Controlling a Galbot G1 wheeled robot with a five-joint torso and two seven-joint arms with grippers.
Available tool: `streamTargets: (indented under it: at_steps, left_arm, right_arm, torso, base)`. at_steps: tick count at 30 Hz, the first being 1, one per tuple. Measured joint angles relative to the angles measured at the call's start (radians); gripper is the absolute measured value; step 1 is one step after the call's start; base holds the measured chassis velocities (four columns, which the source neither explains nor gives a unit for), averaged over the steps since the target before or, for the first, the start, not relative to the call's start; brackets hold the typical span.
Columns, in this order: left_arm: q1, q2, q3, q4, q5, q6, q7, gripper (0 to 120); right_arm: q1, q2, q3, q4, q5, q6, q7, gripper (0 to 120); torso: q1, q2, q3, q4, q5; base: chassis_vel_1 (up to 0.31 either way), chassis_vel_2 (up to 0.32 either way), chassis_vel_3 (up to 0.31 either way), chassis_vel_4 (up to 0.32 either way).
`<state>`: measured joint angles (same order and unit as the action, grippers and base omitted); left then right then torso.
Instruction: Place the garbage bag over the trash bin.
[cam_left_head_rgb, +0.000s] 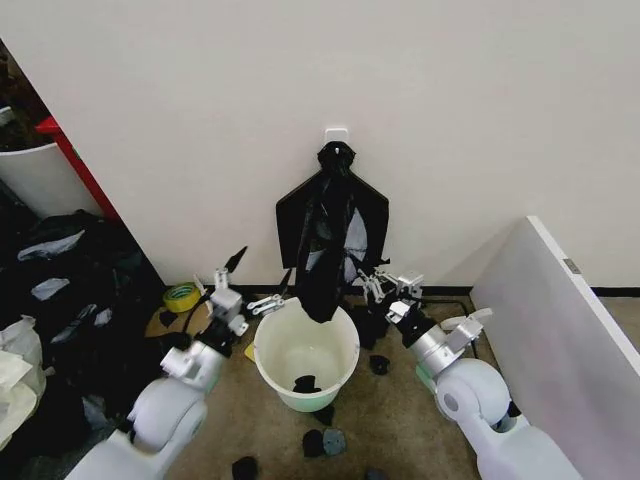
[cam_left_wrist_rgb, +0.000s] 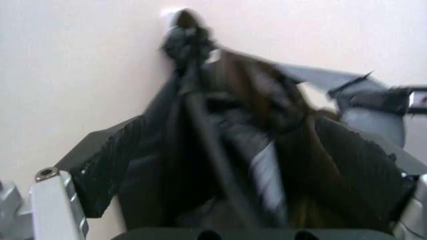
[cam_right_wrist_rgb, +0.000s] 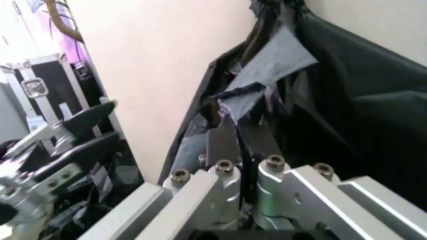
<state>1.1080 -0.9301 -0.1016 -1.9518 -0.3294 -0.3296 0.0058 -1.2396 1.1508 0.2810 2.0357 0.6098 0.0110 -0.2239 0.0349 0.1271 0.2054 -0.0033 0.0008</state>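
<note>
Right gripper raised at the rear right of the round white plastic trash bin with the pale green base, fingers pinched onto a torn flap of thin black plastic, seen close in the right wrist view; clenched on the thin, glossy, crinkled black plastic garbage bag. Left gripper held at the bin's rear left rim, just beside the bag's lower end; fingers look parted, gripping nothing. Behind both, a plain white wall with a small white hook plate and, hanging from it, a flat fan-shaped black bundle knotted at the top. Garbage bag hanging in front of that bundle, long and narrow, lower end dangling at the bin's back rim and just into the mouth, not spread over the rim. To the left, a heap of dark bags with grey patches and, above it, a larger white tub with a red bar. To the right, a slanted white panel. Near the left arm, a yellow-green tape roll on the floor. Inside the bin, a small black scrap on the bottom; more black scraps on the brown floor in front.
</note>
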Motion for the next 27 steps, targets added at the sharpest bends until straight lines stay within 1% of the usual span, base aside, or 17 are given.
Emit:
streamTargets:
  at_steps: [4, 5, 10, 11, 15, 21, 27]
  left_arm:
    - [-0.127, 0.027, 0.1, 0.015, 0.004, 0.054, -0.018, 100]
    - [-0.127, 0.027, 0.1, 0.015, 0.004, 0.054, -0.018, 100]
    - [-0.19, 0.085, 0.153, -0.017, 0.011, 0.16, -0.05, 100]
    - [-0.19, 0.085, 0.153, -0.017, 0.011, 0.16, -0.05, 100]
    - [-0.203, 0.125, 0.165, -0.041, 0.029, 0.216, -0.056, 100]
    - [-0.245, 0.138, 0.195, -0.038, 0.038, 0.244, -0.047, 100]
    - [-0.297, 0.141, 0.231, -0.02, 0.072, 0.265, -0.026, 99]
  right_arm:
    - [-0.015, 0.0, 0.012, 0.001, -0.012, 0.006, -0.001, 0]
    - [-0.015, 0.0, 0.012, 0.001, -0.012, 0.006, -0.001, 0]
    - [-0.021, -0.001, 0.023, 0.004, -0.018, 0.007, -0.002, 0]
    - [-0.021, -0.001, 0.023, 0.004, -0.018, 0.007, -0.002, 0]
    - [-0.023, 0.0, 0.029, 0.005, -0.018, 0.009, -0.003, 0]
    - [-0.022, 0.001, 0.028, 0.006, -0.017, 0.01, -0.004, 0]
    - [-0.025, 0.004, 0.027, 0.013, -0.017, 0.01, -0.004, 0]
  torso:
    - [0.0, 0.0, 0.0, -0.0002, 0.0]
    - [0.0, 0.0, 0.0, -0.0002, 0.0]
    - [0.0, 0.0, 0.0, 0.0001, 0.0]
    - [0.0, 0.0, 0.0, 0.0001, 0.0]
    - [0.0, 0.0, 0.0, 0.0003, -0.0002]
    - [0.0, 0.0, 0.0, 0.0001, -0.0001]
    - [0.0, 0.0, 0.0, 0.0001, -0.0002]
  base:
    - [0.0, 0.0, 0.0, 0.0]
    - [0.0, 0.0, 0.0, 0.0]
    - [0.0, 0.0, 0.0, 0.0]
    - [0.0, 0.0, 0.0, 0.0]
    - [0.0, 0.0, 0.0, 0.0]
    - [0.0, 0.0, 0.0, 0.0]
    - [0.0, 0.0, 0.0, 0.0]
